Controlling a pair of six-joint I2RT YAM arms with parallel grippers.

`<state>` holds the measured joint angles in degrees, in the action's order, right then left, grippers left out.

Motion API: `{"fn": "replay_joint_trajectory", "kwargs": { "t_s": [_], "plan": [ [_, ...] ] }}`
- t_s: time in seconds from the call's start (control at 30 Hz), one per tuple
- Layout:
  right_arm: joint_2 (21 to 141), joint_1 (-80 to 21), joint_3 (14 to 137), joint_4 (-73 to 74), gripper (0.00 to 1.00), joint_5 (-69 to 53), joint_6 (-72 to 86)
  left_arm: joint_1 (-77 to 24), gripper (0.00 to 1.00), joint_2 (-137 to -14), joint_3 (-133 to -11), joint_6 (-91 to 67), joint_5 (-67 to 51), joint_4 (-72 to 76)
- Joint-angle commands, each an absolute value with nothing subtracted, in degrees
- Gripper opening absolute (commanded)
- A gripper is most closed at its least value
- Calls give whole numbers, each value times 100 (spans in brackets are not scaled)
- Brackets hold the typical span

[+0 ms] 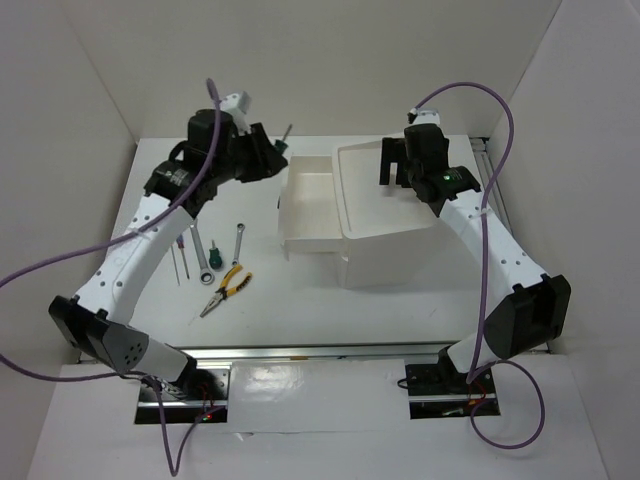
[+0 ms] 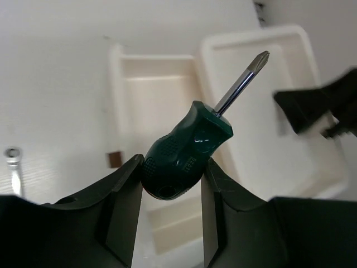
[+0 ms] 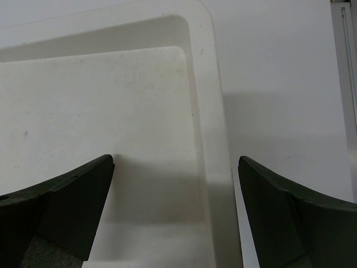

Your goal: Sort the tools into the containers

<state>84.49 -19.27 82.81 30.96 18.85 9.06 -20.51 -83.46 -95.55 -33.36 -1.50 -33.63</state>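
Observation:
My left gripper (image 1: 268, 153) is shut on a stubby green-handled screwdriver (image 2: 181, 159), held in the air with its shaft (image 1: 287, 133) pointing up and away. It hangs above the pulled-out white drawer (image 1: 312, 205) of the white box unit (image 1: 395, 255). My right gripper (image 1: 397, 172) is open and empty over the unit's top tray (image 3: 203, 111). Left of the drawer on the table lie yellow-black pliers (image 1: 226, 288), two silver wrenches (image 1: 238, 243) (image 1: 199, 252), a second green screwdriver (image 1: 215, 250) and thin screwdrivers (image 1: 181, 262).
White walls close in the table on the left, back and right. The drawer's red-brown handle (image 2: 114, 159) shows in the left wrist view, and the drawer (image 2: 159, 89) looks empty there. A metal rail (image 3: 347, 84) runs along the table's right edge.

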Motion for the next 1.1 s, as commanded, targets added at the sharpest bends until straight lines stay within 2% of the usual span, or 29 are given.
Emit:
{"fn": "replay_joint_trajectory", "kwargs": {
  "t_s": [0.0,0.1,0.17,0.27,0.37,0.47,0.57,0.6,0.67,0.93,1.07],
  "plan": [
    [8253,-1978,8279,3357,99,2030,800,-2671,0,-8709,-9299,-3752,-413,-3243],
    [8201,-1978,8332,3357,99,1978,800,-3102,0,-9043,-9386,-3893,-264,-3103],
    [8139,-1978,8332,3410,99,1917,800,-3251,25,-9220,-9545,-3955,-70,-3277],
    [8139,-1978,8446,3410,99,1916,800,-3305,70,-9272,-9598,-4008,193,-3278],
    [8191,-1978,8446,3410,99,1916,800,-3305,86,-9272,-9755,-4008,351,-3383],
    [8331,-1978,8499,3463,99,1986,800,-3243,88,-9063,-9756,-4008,649,-3603],
    [8385,-1978,8429,3463,99,2048,800,-3243,89,-8492,-9607,-4209,1754,-4278],
    [8385,-1978,8429,3402,99,2048,800,-3243,89,-8316,-9345,-4340,2489,-4480],
    [8385,-1978,8358,3401,99,2100,800,-2946,86,-7991,-8976,-4701,2847,-4868],
    [8385,-1978,8411,3401,99,1898,800,-1303,86,-7383,-6762,-5001,2348,-4888],
    [8332,-2030,8271,3287,99,1767,800,-697,86,-7645,-6478,-4554,1926,-4308]
  ]
}}
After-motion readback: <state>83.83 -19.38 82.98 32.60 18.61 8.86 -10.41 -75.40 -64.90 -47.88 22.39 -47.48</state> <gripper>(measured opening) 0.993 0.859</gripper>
